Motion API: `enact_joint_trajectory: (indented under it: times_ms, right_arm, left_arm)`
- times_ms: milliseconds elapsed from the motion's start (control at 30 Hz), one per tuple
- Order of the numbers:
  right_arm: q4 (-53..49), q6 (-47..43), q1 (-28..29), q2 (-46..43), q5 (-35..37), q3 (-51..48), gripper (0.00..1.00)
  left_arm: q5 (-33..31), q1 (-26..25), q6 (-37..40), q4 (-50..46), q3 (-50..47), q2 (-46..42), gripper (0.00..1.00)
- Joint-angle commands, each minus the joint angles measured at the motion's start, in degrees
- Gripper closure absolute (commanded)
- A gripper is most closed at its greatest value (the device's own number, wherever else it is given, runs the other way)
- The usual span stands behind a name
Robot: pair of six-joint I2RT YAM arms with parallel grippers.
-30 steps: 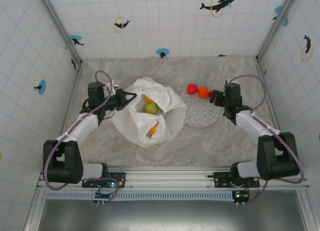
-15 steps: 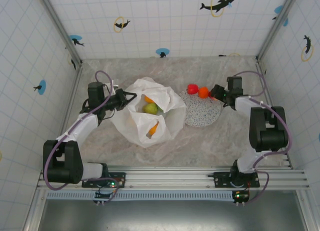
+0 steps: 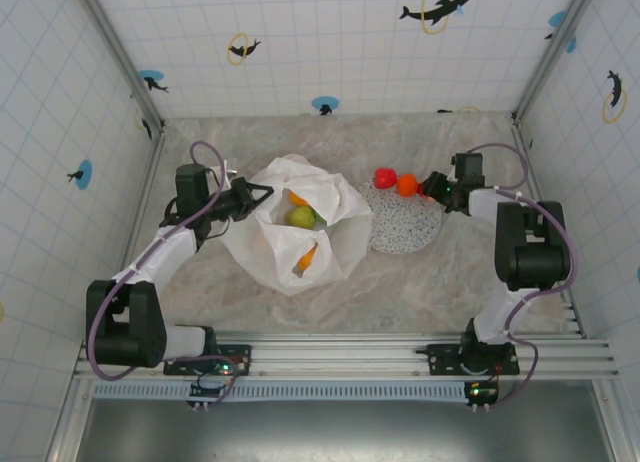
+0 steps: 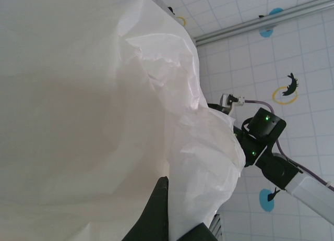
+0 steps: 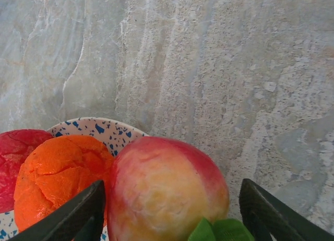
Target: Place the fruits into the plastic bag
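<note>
my right claw (image 5: 172,191) just swung to the plate's (image 5: 99,127) 1 o'clock rim, jaws narrowing round the red-yellow fruit (image 5: 167,178) but not gripping yet, next stop plastic bag (image 3: 290,262) at 9 o'clock

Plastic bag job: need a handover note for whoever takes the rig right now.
Left gripper: shut on the plastic bag rim, holding it open.
Right gripper: open, jaws either side of a red-yellow fruit at the speckled plate edge.
Done: green fruit and two orange fruits in the bag.
To do: close on the red-yellow one, bag it, then the orange fruit and red fruit on the plate.
</note>
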Motion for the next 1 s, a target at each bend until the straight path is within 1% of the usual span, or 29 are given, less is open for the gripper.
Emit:
enact_joint_trajectory:
  times_ms: [0, 300, 500, 767, 867, 967]
  right_arm:
    - [2.2, 0.1, -0.2, 0.8, -1.2, 2.3, 0.35]
    - [2.2, -0.5, -0.5, -0.4, -0.7, 2.0, 0.48]
    - [1.8, -1.0, -0.9, -3.5, -0.2, 1.2, 0.51]
    - [1.5, -2.7, -1.4, -14.3, 4.1, -3.4, 0.52]
    - [2.3, -2.8, -0.6, -20.0, 2.5, -5.6, 0.53]
    - [2.4, -4.7, 3.0, -25.9, 0.3, -7.7, 0.53]
  left_arm:
    - [0.4, -0.2, 0.6, -0.1, 1.7, -0.6, 1.0]
    - [0.5, -0.2, 0.6, -0.1, 1.7, -0.5, 1.0]
    - [0.5, -0.1, 0.6, -0.1, 1.7, -0.5, 1.0]
    - [0.5, -0.1, 0.5, 0.0, 1.6, -0.5, 1.0]
    - [0.5, -0.1, 0.4, 0.1, 1.6, -0.4, 1.0]
    - [0.6, -0.1, 0.4, 0.1, 1.5, -0.3, 1.0]
